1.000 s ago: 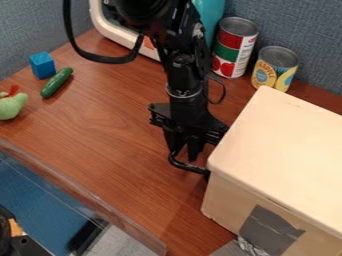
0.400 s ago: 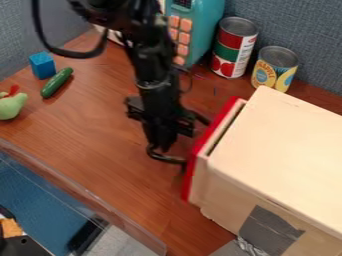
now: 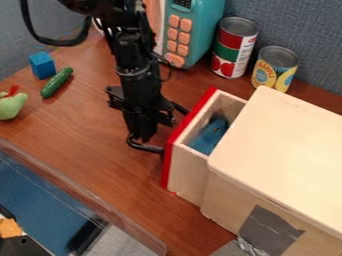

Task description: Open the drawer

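Right at the tool's (image 3: 141, 136) tip, in the camera view, is the black handle (image 3: 143, 147). The drawer (image 3: 187, 172) is just to the right of the tool, part way out of the box (image 3: 284, 145), which lies farther right. A blue thing (image 3: 210, 135) is in the drawer. The tool is narrow. To open it more, the tool should pull left and a bit up in the view, straight away from the box. A crooked pull could make it stick.
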